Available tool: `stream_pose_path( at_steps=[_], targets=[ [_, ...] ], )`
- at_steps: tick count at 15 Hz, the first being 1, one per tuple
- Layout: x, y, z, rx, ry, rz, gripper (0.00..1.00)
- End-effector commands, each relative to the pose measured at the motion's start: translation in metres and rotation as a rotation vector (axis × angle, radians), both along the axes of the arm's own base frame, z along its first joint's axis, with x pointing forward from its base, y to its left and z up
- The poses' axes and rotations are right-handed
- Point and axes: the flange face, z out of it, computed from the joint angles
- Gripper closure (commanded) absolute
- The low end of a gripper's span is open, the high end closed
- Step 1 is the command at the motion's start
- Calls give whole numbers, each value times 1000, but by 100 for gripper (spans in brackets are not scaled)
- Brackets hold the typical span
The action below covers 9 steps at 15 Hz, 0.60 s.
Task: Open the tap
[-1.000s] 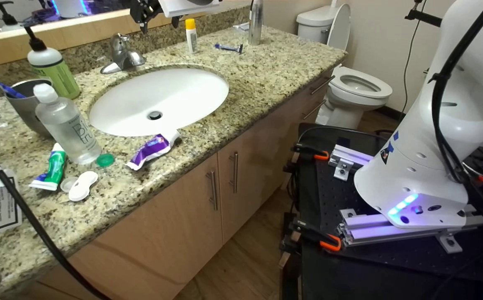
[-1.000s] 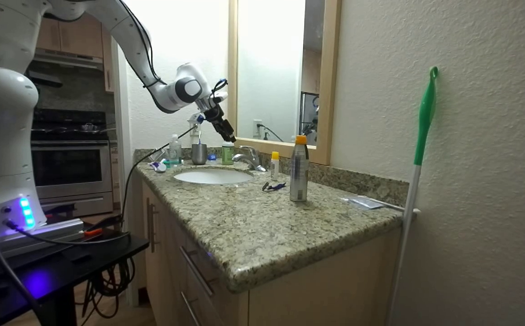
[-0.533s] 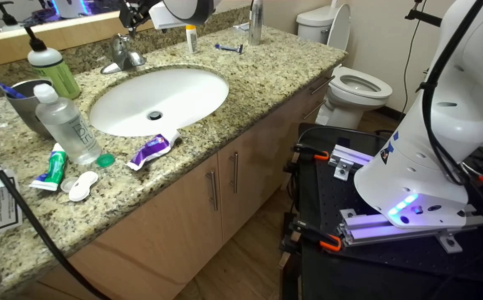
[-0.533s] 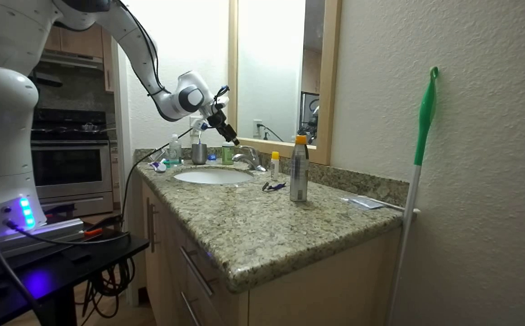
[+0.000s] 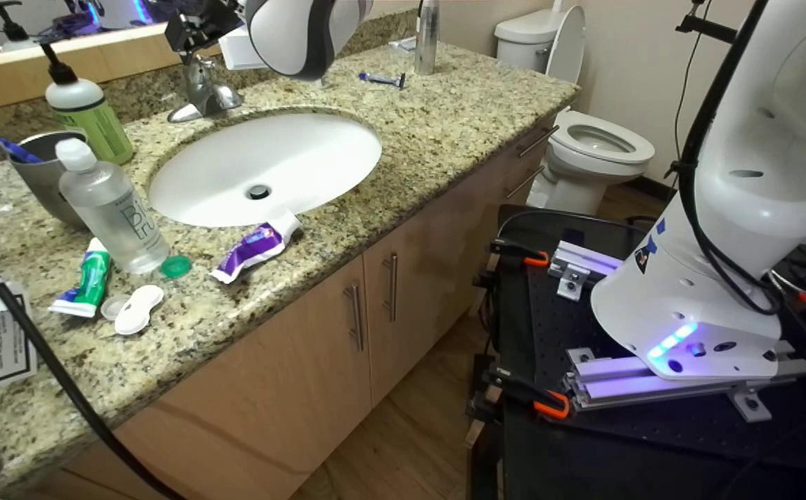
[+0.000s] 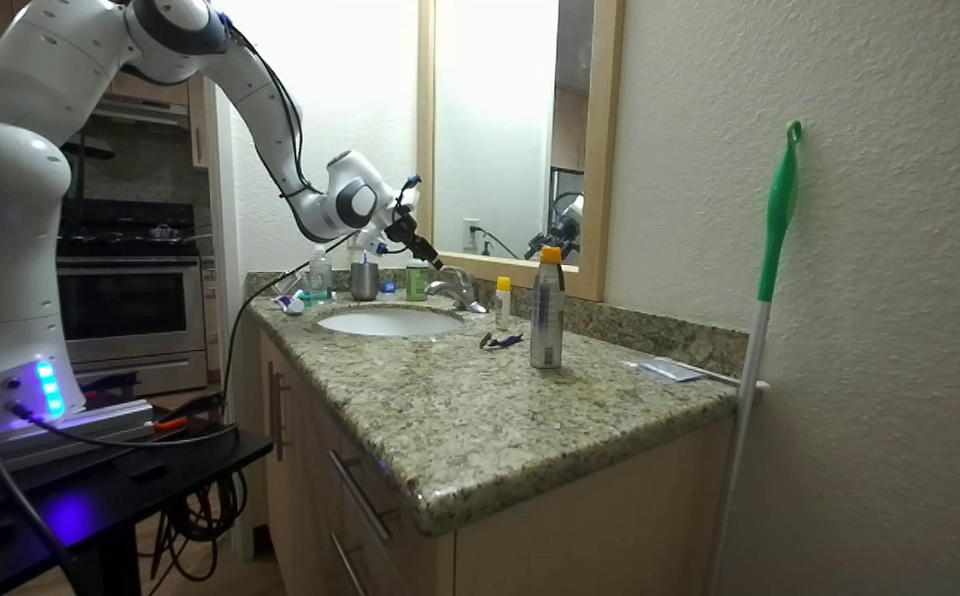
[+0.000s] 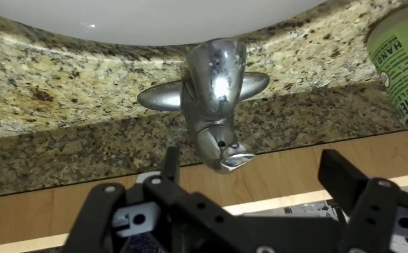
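Arm: over the last second the arm [image 6: 261, 116] has come down and closer, bringing the end effector [image 7: 249, 160] to the tap [image 7: 218, 80]; in an exterior view the arm now hides most of the yellow-capped stick [image 6: 502, 308].
Basin edge: the white basin [image 5: 319, 146] opens just beside the tap, its rim close under the spout.
Mirror side: the granite backsplash [image 7: 84, 151] and wooden mirror frame [image 7: 288, 175] stand behind the tap; in the wrist view the fingers [image 7: 337, 175] overlap the frame, how near I can't tell.
Front edge: the lip of the table [image 6: 447, 414] runs well apart, across the basin.
Sideways: a stretch of table separates the tap from the green soap bottle [image 7: 401, 66]; the other way, the stick stands near, the razor [image 5: 381, 80] and silver canister [image 6: 546, 323] further along.
Fingers: released, spread wide, a gap showing on each side of the tap's lever.
Tap: on the table between basin and mirror frame, spout pointing away from the end effector; in the wrist view the raised end of its lever lies between the fingers, nearer the one away from the soap bottle. Whether anything touches, I can't tell.
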Motion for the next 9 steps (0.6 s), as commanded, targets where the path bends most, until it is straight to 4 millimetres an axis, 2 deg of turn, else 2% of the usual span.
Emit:
stream_pose_path(
  at_steps=[1,2,3,7,8,9],
  targets=[
    [12,-22,-16,-43,-23,-22,0],
    [15,-28,-23,-36,-21,-43,0],
    [2,-17,-7,-22,4,-24,0],
    [12,-25,-24,-34,2,-36,0],
    [13,-25,-25,-32,5,-35,25],
    [14,-25,-25,-32,3,-35,26]
  ],
)
